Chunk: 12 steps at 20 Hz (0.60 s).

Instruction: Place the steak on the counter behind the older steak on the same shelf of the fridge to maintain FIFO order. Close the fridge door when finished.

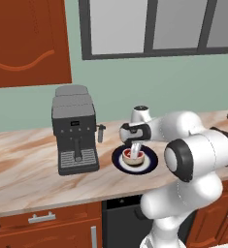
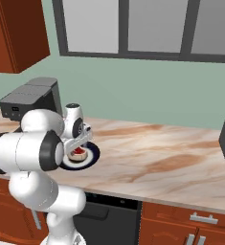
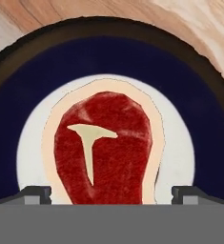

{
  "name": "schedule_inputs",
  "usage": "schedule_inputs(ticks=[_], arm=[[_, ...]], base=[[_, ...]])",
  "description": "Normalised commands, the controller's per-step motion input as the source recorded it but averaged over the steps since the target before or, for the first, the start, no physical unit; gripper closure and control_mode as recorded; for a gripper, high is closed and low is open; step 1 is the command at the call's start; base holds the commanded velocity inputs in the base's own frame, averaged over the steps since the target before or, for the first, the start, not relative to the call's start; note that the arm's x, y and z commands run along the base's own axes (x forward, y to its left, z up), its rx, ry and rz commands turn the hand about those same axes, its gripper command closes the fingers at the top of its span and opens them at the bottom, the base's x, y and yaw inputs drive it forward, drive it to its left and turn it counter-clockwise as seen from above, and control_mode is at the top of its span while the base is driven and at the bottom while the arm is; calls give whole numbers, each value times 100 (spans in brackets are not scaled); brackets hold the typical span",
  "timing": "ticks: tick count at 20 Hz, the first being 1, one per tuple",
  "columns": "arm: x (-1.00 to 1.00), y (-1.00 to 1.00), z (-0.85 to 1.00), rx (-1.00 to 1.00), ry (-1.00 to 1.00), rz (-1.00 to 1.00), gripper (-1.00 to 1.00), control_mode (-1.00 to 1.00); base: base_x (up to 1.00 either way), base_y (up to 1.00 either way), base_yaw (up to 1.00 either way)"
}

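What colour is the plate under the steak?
Dark blue rim, white centre; the plate under the steak shows best in the hand view.

The counter [image 1: 33,164] bears a coffee machine [image 1: 74,133] and a plate [image 1: 149,164].

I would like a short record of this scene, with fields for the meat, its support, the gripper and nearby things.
meat: small raw red steak with pale fat rim, lying on the plate
support: dark blue round plate with white centre, on the pink-beige marbled counter
gripper: open, one fingertip on each side of the steak
nearby: dark grey coffee machine, left of the plate
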Motion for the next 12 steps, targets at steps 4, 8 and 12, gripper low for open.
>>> schedule_inputs(ticks=[4,8,12], arm=[[-2,0,-13,0,0,1,-100,-100],[3,1,-33,-3,0,4,-100,-100],[12,13,-43,-3,1,8,-100,-100]], base=[[0,0,0],[0,0,0],[0,0,0]])
